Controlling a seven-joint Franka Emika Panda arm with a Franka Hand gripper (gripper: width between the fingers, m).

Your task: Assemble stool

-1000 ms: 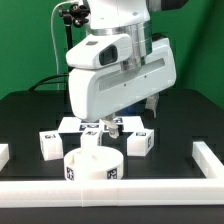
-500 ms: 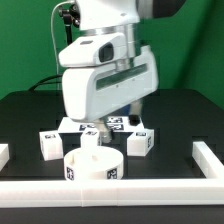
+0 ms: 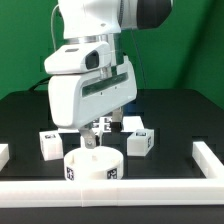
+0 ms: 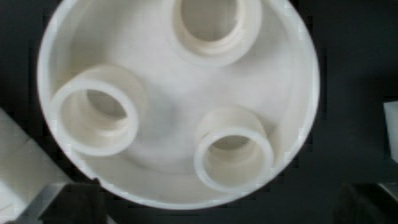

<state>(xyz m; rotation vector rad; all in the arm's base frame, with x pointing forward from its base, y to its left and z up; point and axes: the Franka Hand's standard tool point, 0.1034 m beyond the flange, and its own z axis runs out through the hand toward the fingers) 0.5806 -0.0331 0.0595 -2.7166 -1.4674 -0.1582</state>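
Plainly, the seat [image 3: 92,168] is set on the black table [image 3: 180,115], just behind the front border rail [image 3: 150,190], with its hollow side turned up; in the wrist view three round sockets [image 4: 93,108] are shown inside it, and all of them are seen empty. The gripper [image 3: 93,137] is held low over the seat, near its rim and perhaps touching it; the fingers are parted wide, with nothing held between them, and are seen below the arm's white housing in the exterior view.

Three loose parts are laid on the table apart from the seat: the left leg [image 3: 50,144] to the exterior view's left, the right leg [image 3: 140,142] to its right, and the rear leg [image 3: 128,124] further back. No leg is judged to be fitted yet.

For the step to be done well, the seat should be left flat and steady; a leg should be gripped across its flat sides, kept upright, centred over one socket before it is lowered, and pressed in gently so that the seat is not pushed aside.
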